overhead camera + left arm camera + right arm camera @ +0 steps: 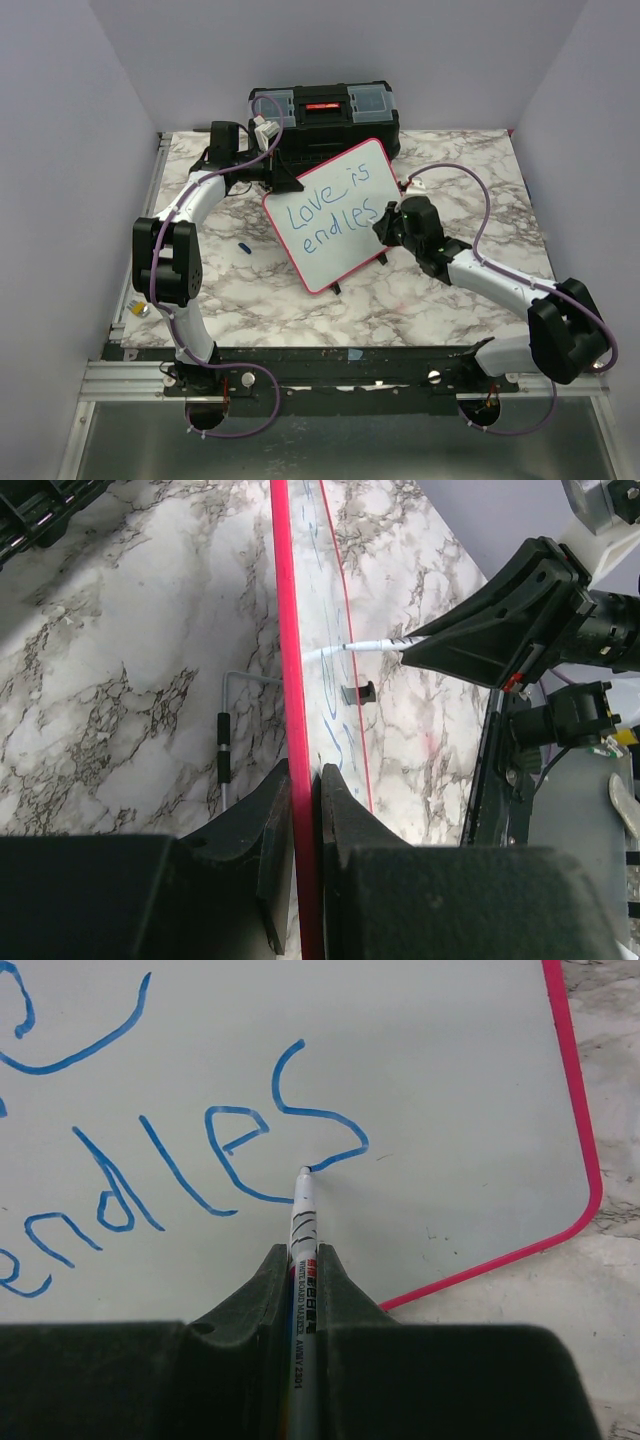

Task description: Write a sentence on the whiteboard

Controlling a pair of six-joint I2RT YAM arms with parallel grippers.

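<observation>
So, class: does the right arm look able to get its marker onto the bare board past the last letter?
Probably yes: the right gripper holds the marker tip on the board at that letter; bare white runs on to the frame.

black toolbox (323, 118), marble table (250, 300), small blue object (244, 245)

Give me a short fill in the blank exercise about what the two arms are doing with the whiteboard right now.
1. The left gripper has its jaws clamped on the whiteboard at its pink-red ____.
2. The right gripper holds a ____ in its jaws, tip touching the board.
3. The blue sentence reads "Love is ____".
Missing words: frame; marker; endles.
</observation>
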